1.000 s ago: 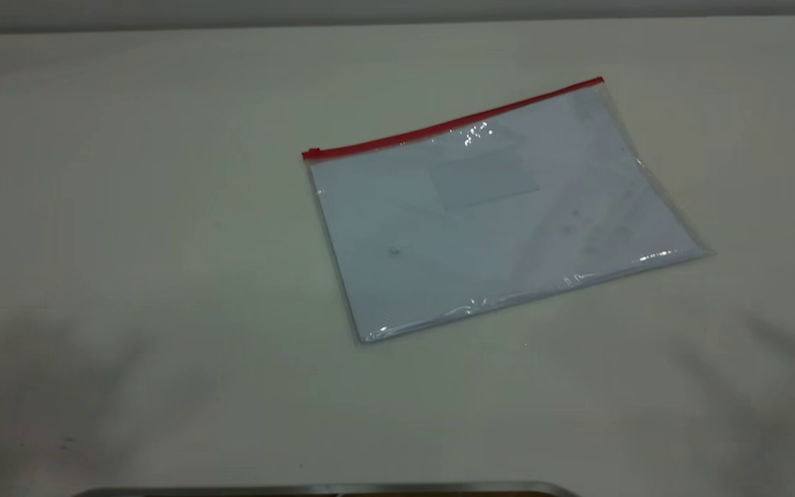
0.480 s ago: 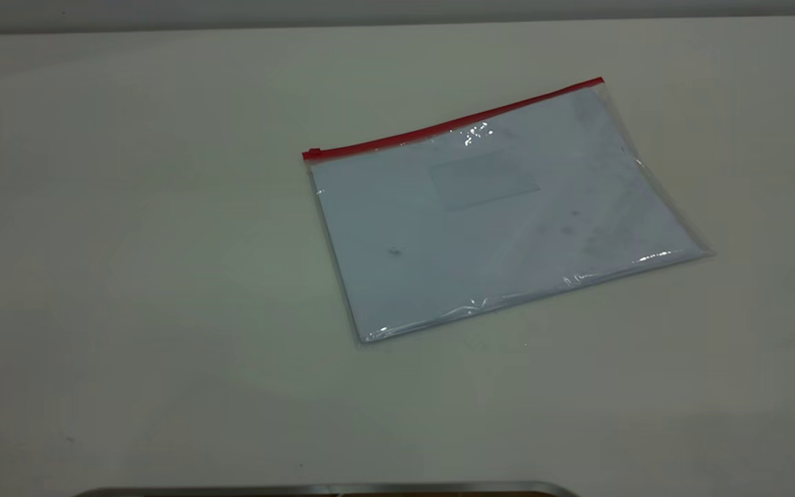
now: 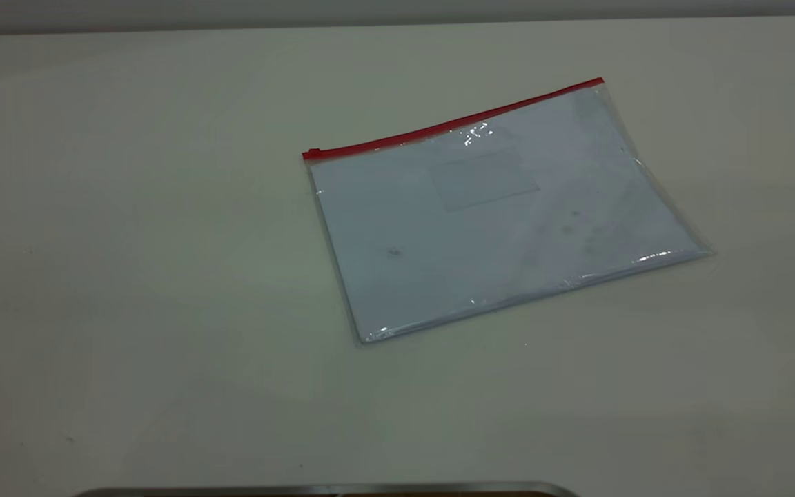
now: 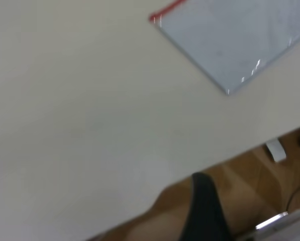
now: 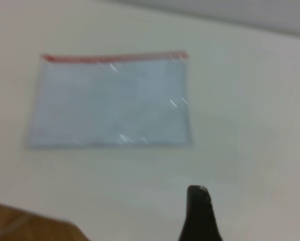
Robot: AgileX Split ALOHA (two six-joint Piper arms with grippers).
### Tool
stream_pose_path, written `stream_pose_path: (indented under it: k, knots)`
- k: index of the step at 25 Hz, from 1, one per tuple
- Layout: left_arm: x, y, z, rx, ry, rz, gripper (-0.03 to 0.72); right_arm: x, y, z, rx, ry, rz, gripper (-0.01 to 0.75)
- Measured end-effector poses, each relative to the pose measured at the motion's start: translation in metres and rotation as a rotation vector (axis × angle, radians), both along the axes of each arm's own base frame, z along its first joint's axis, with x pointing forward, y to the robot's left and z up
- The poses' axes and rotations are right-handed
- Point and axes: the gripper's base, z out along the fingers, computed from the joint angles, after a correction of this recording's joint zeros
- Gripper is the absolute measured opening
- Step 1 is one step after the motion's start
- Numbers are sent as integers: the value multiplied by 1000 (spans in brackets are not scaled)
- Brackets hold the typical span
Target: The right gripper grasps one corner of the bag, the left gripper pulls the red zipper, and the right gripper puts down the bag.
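The bag point(image 3: 501, 214) lies flat on the table, a clear pouch with white sheets inside and a faint label pocket. The red zipper point(image 3: 453, 124) runs along its far edge, with the slider tab point(image 3: 311, 153) at the left end. Neither gripper shows in the exterior view. In the left wrist view only a dark tip of the left gripper point(image 4: 202, 211) shows, over the table's edge, far from the bag point(image 4: 240, 40). In the right wrist view a dark tip of the right gripper point(image 5: 198, 213) shows above bare table, short of the bag point(image 5: 112, 103) and its zipper point(image 5: 114, 57).
The pale table point(image 3: 163, 276) spreads bare around the bag on all sides. A metal strip point(image 3: 328, 490) lies along the near edge. In the left wrist view the table edge point(image 4: 225, 163) gives way to a brown wooden floor point(image 4: 250, 181).
Soft shadows at the table's near left and near right corners have faded away. The bag has not moved.
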Motion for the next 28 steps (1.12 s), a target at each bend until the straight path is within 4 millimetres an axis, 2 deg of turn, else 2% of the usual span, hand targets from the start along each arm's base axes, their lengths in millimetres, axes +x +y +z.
stream_pose_path:
  k: [6, 12, 17, 28]
  knots:
    - [6, 2, -33, 70, 95, 22, 590, 0, -4, -39, -21, 65, -23, 591]
    - [10, 3, -54, 119, 148, 34, 590, -5, -6, -56, -75, -13, 59, 591]
    - [12, 2, -56, 111, 136, 41, 590, -7, -8, -65, -89, -31, 98, 591]
    - [15, 10, -55, 143, 122, 138, 590, -7, -13, -65, -46, -36, 4, 591]
